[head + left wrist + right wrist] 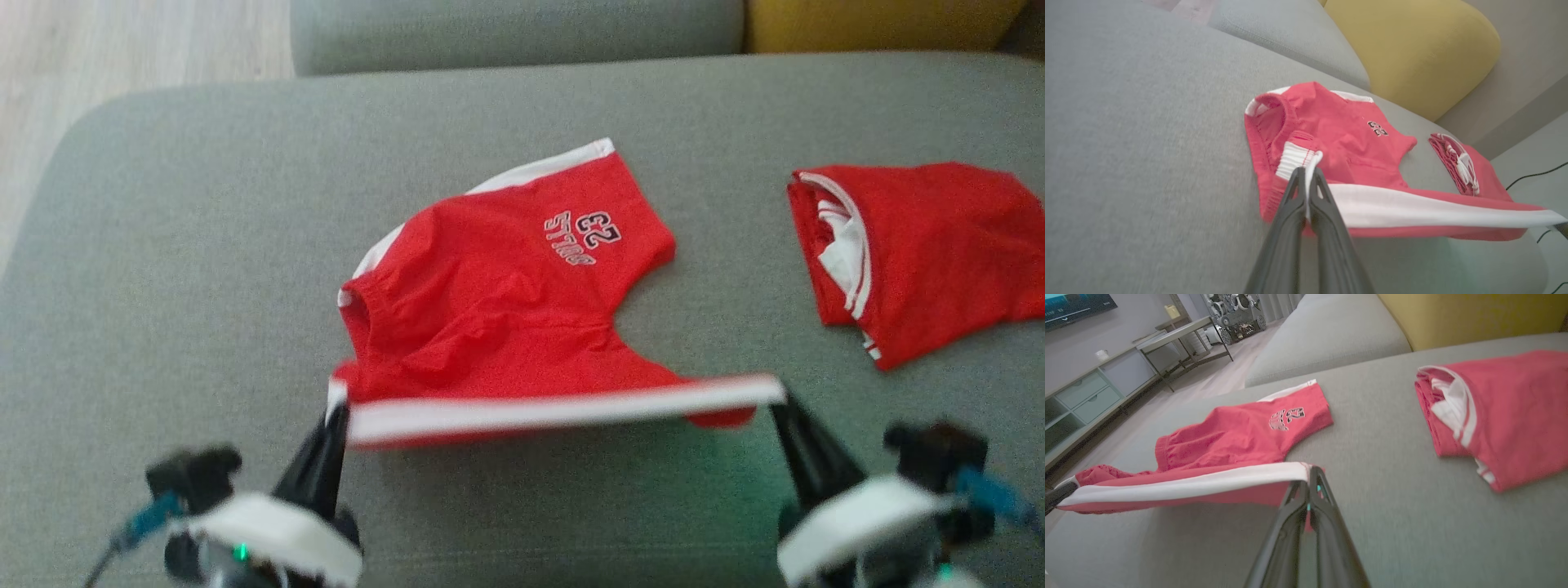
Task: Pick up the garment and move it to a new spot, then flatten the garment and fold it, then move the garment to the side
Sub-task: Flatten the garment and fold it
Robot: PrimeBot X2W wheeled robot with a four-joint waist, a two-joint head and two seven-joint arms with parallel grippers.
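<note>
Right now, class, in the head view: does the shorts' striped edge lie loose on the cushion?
No, the shorts have their striped edge stretched taut between the left fingers and right fingers, both shut on it.

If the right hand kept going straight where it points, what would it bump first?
The right hand pinches the shorts by their white stripe; past that, probably the grey cushion, though depth is hard to judge.

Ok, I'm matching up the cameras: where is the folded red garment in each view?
Head view: folded red garment at the right edge.
Left wrist view: right of middle, beyond the red shorts.
Right wrist view: upper right.
Shared landmark: the number print on the shorts.
</note>
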